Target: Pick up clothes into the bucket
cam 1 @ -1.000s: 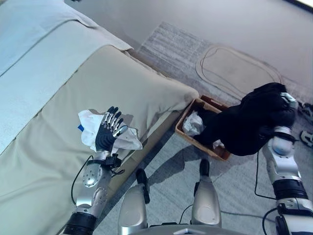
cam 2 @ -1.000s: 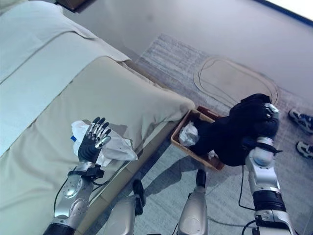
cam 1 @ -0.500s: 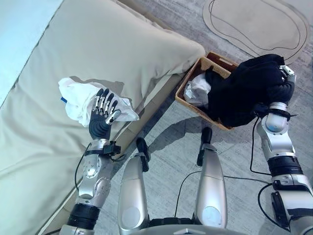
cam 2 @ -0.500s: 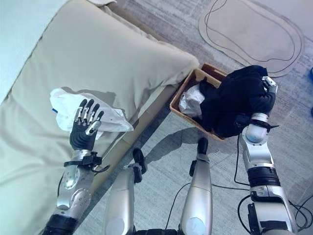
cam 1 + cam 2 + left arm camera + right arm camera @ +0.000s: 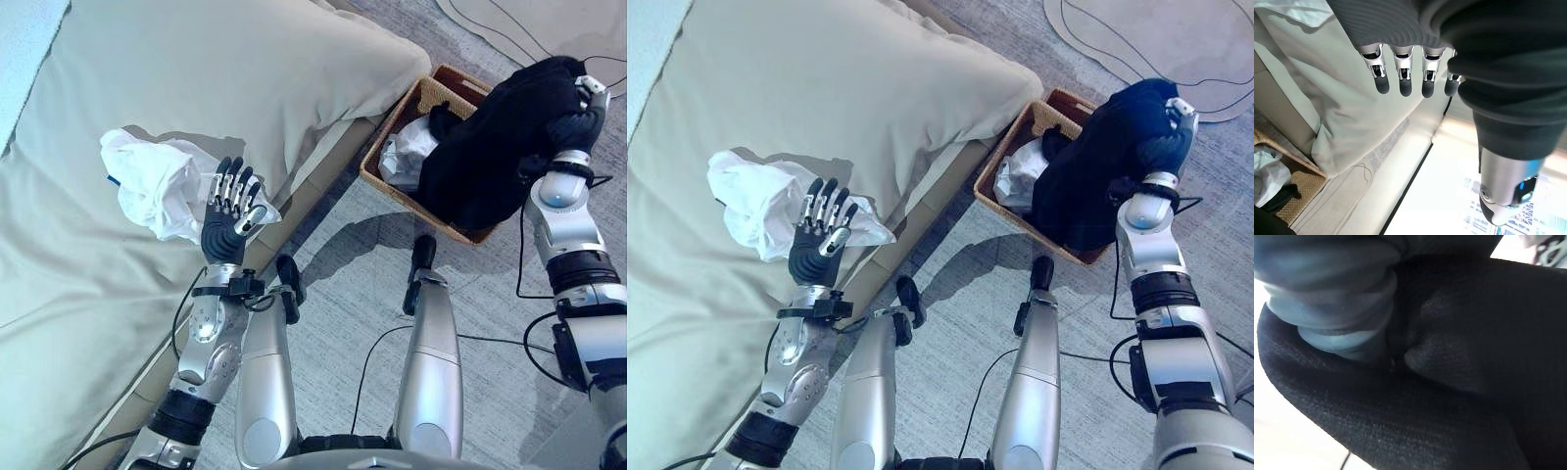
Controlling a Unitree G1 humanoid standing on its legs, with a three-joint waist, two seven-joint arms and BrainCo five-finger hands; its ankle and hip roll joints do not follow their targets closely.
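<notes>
Bedroom floor with a grey rug, and a big beige bed [image 5: 245,88] taking up everything from 9 to 12 o'clock in the head views. Wicker bucket [image 5: 377,176] sits on the floor at about 2 o'clock, just beside the bed's corner, and it already has a crumpled white piece [image 5: 404,157] inside. A big black garment [image 5: 495,147] is draped over the bucket's far side, part of it down inside and the rest bunched up over the right hand [image 5: 578,122], so I can't tell what those fingers are doing; the right wrist view is just dark cloth up close. So that one looks like it's mid-drop, not fully let go as far as I can judge. The left hand [image 5: 230,211] is up at roughly 9 o'clock with fingers straight and spread, holding nothing, hovering at the near edge of the white clothing [image 5: 152,186] that lies crumpled on the bed. That white one is what's left: grab it and carry it over to the bucket. I'd call this somewhere past halfway, with one item in, one going in and one to go.
</notes>
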